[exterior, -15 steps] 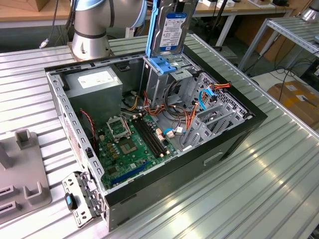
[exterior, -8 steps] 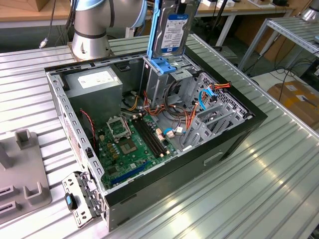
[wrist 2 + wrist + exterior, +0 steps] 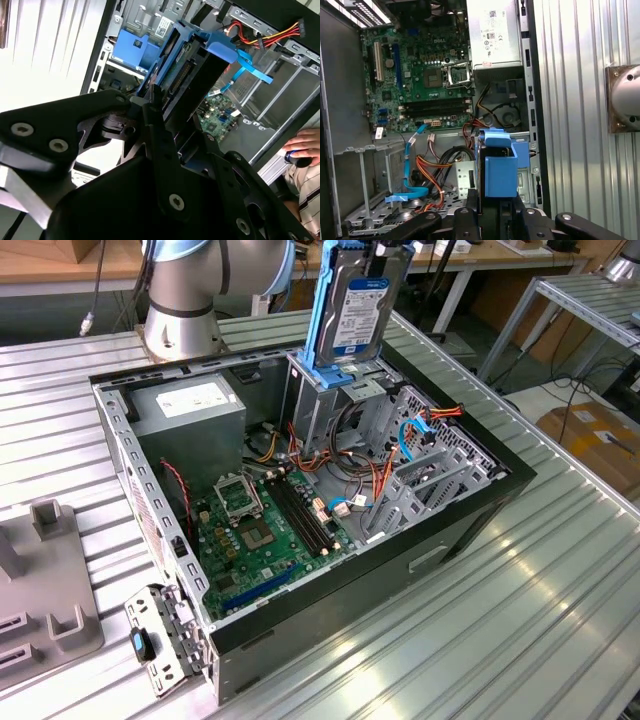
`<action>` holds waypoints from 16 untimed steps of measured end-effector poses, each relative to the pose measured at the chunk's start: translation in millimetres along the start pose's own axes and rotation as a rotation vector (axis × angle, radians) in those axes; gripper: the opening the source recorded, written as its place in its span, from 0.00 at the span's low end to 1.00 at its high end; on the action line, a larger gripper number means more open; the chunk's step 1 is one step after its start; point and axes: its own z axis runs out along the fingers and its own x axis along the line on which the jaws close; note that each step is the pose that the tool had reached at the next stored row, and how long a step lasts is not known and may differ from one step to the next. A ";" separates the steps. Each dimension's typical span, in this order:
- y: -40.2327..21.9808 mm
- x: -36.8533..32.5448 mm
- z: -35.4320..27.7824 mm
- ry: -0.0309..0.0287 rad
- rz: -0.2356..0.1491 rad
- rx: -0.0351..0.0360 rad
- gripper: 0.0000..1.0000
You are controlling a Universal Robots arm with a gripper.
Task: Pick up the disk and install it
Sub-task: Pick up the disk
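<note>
The disk (image 3: 358, 305), a silver-grey drive in a bright blue carrier frame, stands on end above the tall grey drive cage (image 3: 318, 410) inside the open computer case (image 3: 480, 490). Its lower end is at the top of the cage. In the second wrist view my gripper (image 3: 175, 117) is shut on the disk (image 3: 187, 70), with black fingers (image 3: 152, 107) pressed on its two flat sides. In the first wrist view the gripper (image 3: 497, 209) clamps the blue carrier of the disk (image 3: 500, 172) over the cage's corner of the case.
The case lies open on a ribbed metal table (image 3: 520, 620), with motherboard (image 3: 260, 530), power supply (image 3: 190, 405) and loose cables (image 3: 415, 435) inside. The arm's base (image 3: 185, 300) stands behind. A grey fixture (image 3: 40, 580) and a loose bracket (image 3: 160, 640) lie at the exterior view's left. A person's hand (image 3: 305, 145) rests nearby.
</note>
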 end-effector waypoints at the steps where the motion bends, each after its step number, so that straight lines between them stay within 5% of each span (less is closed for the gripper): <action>1: -0.2 2.1 0.0 0.0001 0.000 0.0000 0.35; 16: -3.0 33.3 0.8 0.0019 0.000 0.0002 0.35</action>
